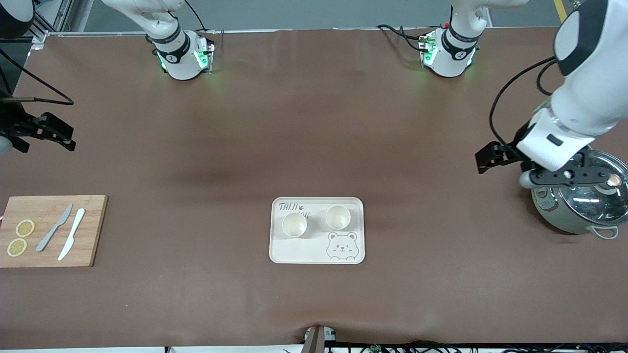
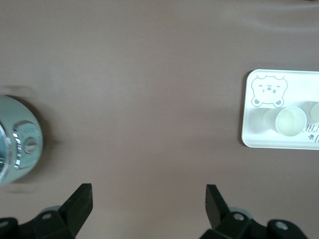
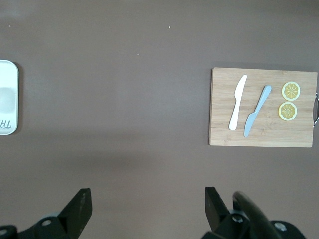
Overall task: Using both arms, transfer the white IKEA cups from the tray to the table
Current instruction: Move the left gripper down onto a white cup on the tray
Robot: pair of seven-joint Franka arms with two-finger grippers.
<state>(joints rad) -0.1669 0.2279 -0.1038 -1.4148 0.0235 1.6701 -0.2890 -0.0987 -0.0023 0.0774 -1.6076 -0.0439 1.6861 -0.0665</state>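
Two white IKEA cups stand upright side by side on the bear-printed tray (image 1: pixel 299 251) in the middle of the table. One cup (image 1: pixel 294 224) is toward the right arm's end, the other cup (image 1: pixel 338 217) toward the left arm's end. My left gripper (image 1: pixel 484 161) hangs open and empty over bare table beside the grey-green pot (image 1: pixel 584 208). In the left wrist view the left gripper (image 2: pixel 149 199) faces bare table. My right gripper (image 1: pixel 68 137) is open and empty over the table at the right arm's end; the right wrist view shows the right gripper (image 3: pixel 148 201) above bare mat.
A wooden cutting board (image 1: pixel 91 230) lies at the right arm's end with a grey knife (image 1: pixel 54 228), a white knife (image 1: pixel 71 234) and two lemon slices (image 1: pixel 24 228). The lidded pot (image 2: pixel 15 147) stands at the left arm's end. The tray's edge (image 3: pixel 7 79) shows in the right wrist view.
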